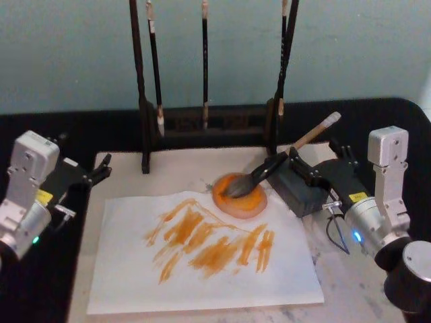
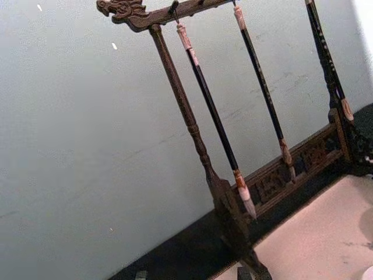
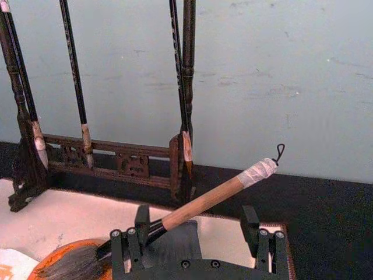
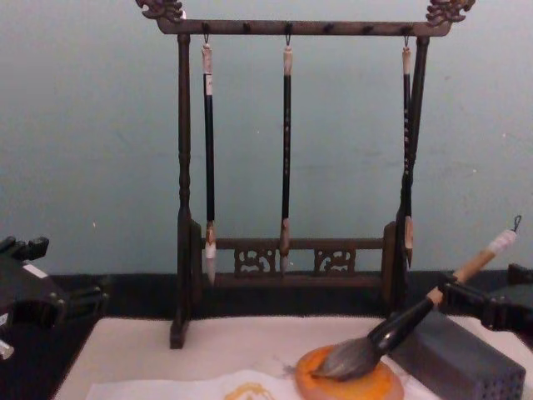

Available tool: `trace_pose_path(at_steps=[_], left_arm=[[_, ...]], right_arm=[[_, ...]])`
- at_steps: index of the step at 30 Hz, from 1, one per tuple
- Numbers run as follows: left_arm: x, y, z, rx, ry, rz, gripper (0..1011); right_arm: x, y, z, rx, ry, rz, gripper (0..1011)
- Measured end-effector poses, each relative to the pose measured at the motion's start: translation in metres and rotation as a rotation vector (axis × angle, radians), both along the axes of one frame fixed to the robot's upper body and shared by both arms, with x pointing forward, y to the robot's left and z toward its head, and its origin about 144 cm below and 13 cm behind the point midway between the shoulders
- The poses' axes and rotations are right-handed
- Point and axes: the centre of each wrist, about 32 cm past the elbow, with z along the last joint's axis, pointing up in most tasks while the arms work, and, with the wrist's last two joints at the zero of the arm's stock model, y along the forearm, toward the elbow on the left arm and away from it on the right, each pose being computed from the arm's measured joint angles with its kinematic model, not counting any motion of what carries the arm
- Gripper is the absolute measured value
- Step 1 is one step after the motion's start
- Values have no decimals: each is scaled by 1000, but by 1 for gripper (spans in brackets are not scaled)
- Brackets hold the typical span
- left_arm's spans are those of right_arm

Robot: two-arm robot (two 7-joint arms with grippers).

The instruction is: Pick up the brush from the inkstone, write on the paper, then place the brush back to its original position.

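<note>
The brush (image 1: pixel 304 140) lies tilted, its bushy bristles resting on the round orange inkstone (image 1: pixel 250 203) and its handle leaning over a grey block (image 1: pixel 301 194). My right gripper (image 1: pixel 316 163) stands open at that block. In the right wrist view the tan handle (image 3: pixel 201 203) crosses between its two fingers, nearer one of them, without being clamped. The white paper (image 1: pixel 202 276) with orange strokes lies in front of the inkstone. My left gripper (image 1: pixel 100 169) hangs open at the mat's left edge, away from everything.
A dark wooden rack (image 1: pixel 202 128) with three thin hanging brushes stands at the back of the beige felt mat (image 1: pixel 182 165). The black tabletop (image 1: pixel 40 296) surrounds the mat. A blue-grey wall is close behind the rack.
</note>
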Motion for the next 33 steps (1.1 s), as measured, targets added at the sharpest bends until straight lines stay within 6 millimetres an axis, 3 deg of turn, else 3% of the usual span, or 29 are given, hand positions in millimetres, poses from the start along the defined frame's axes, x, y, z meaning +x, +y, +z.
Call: trace_pose_path(at_steps=[33], left_arm=[[0, 0, 0, 0, 0, 0, 1001]], right_arm=[[0, 0, 0, 4, 4, 1, 1000]])
